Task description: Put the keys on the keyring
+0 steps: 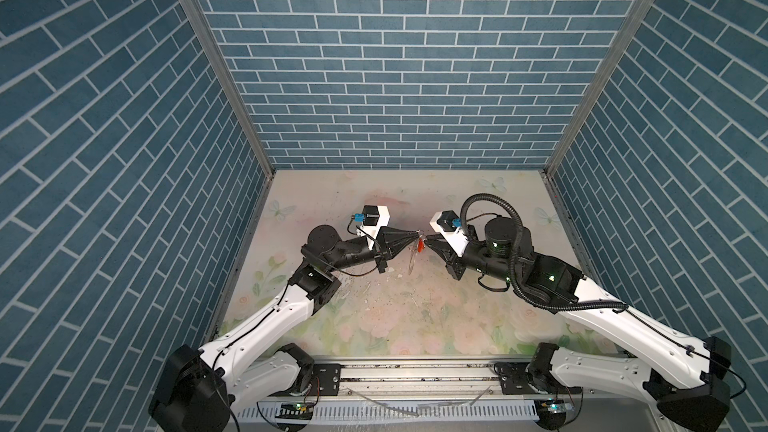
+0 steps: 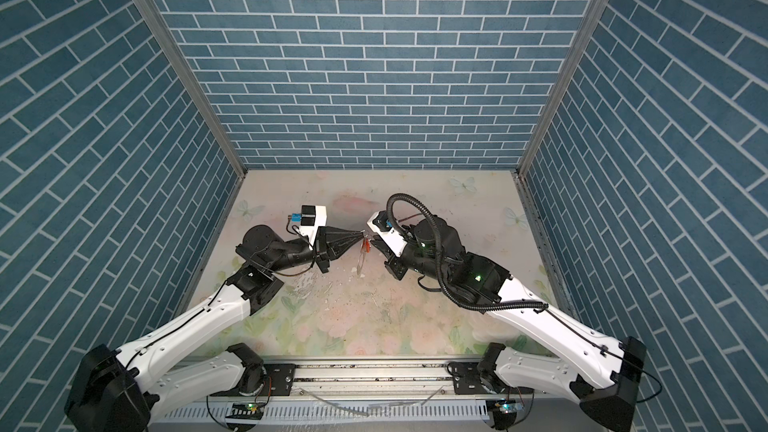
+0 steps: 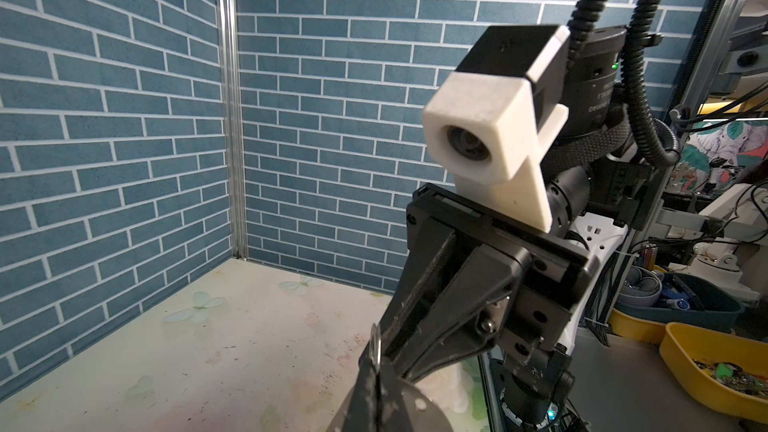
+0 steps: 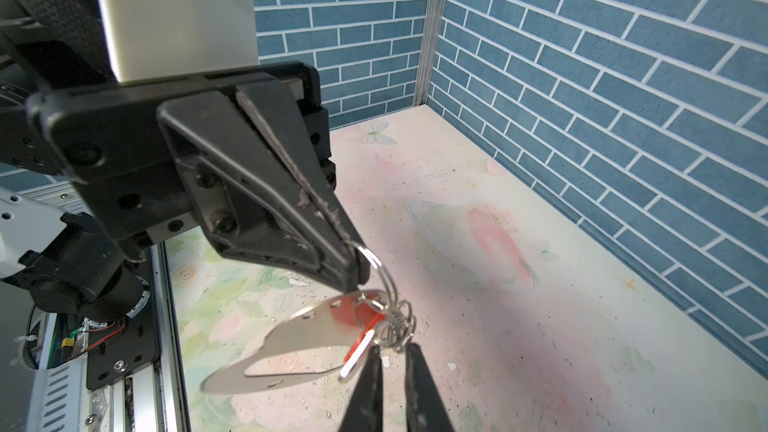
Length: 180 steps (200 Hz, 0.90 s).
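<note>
My left gripper [image 1: 417,235] is shut on a thin silver ring [image 4: 368,257] and holds it above the table. Below that ring hangs the keyring [image 4: 291,338], a shiny flat oval loop, seen pale in both top views [image 2: 360,261]. A cluster of small silver rings [image 4: 401,324] sits at its upper end. One key's orange-red tag [image 4: 360,342] with a white label edge hangs there too; the key blade is not clear. My right gripper [image 4: 392,353] faces the left one, its fingers [image 4: 368,388] a narrow gap apart, tips just short of the ring cluster, nothing between them.
The floral table [image 1: 374,317] is walled by blue brick panels on three sides. A metal rail [image 1: 415,376] runs along the front edge. Outside the cell, the left wrist view shows a yellow bin [image 3: 715,363] of small parts.
</note>
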Available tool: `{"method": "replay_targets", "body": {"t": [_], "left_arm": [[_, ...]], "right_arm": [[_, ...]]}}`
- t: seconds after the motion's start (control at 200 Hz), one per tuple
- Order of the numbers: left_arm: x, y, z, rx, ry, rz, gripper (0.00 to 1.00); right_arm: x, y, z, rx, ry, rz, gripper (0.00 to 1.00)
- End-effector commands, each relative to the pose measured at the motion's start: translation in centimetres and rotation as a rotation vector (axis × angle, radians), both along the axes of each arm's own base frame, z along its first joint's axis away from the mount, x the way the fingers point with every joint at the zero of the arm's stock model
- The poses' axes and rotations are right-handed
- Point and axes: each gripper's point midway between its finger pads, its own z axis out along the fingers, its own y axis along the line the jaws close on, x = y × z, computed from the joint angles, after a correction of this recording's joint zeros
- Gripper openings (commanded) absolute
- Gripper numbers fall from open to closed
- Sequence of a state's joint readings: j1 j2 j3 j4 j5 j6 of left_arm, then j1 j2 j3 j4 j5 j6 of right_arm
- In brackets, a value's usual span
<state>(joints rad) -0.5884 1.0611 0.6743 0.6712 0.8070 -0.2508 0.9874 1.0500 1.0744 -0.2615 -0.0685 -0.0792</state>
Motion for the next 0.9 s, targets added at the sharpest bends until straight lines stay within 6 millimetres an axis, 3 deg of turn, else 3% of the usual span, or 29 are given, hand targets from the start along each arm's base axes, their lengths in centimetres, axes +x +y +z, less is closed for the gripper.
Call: {"method": "replay_targets", "body": {"t": [0.0, 0.895], "left_arm": [[-0.5, 0.3, 1.1, -0.026, -0.045, -0.009, 0.0], [-0.9, 0.2, 1.1, -0.021, -0.041, -0.034, 0.0]], "right_arm": [[-0.1, 0.2, 3.0, 0.063, -0.061, 0.018, 0.14], [0.3, 1.2, 3.6, 0.099, -0.062, 0.026, 0.14]]}}
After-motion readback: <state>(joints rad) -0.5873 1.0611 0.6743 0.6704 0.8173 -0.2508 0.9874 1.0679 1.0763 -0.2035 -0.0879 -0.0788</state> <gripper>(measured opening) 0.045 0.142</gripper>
